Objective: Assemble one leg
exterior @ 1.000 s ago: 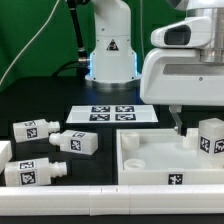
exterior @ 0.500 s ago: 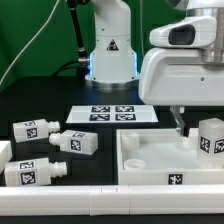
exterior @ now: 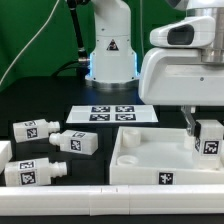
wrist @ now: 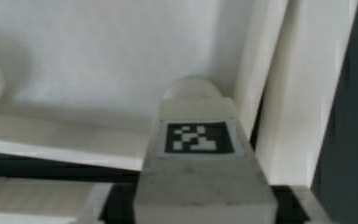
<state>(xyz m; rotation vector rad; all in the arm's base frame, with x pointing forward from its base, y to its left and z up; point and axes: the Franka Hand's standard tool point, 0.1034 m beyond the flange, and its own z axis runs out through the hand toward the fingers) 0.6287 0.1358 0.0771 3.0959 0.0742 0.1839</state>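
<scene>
leg [exterior: 209,139] between claw [exterior: 199,128] fingers, over tray [exterior: 140,155] corner

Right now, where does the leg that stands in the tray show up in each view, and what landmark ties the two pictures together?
Exterior view: the leg stands upright at the tray's near corner on the exterior view's right, tag facing the camera, with the tool at its side.
Wrist view: the leg fills the middle foreground, tag facing the lens.
Shared landmark: the raised white tray rim next to the leg.

Robotics lab; marker board [exterior: 113,113]; black table [exterior: 40,100]
</scene>
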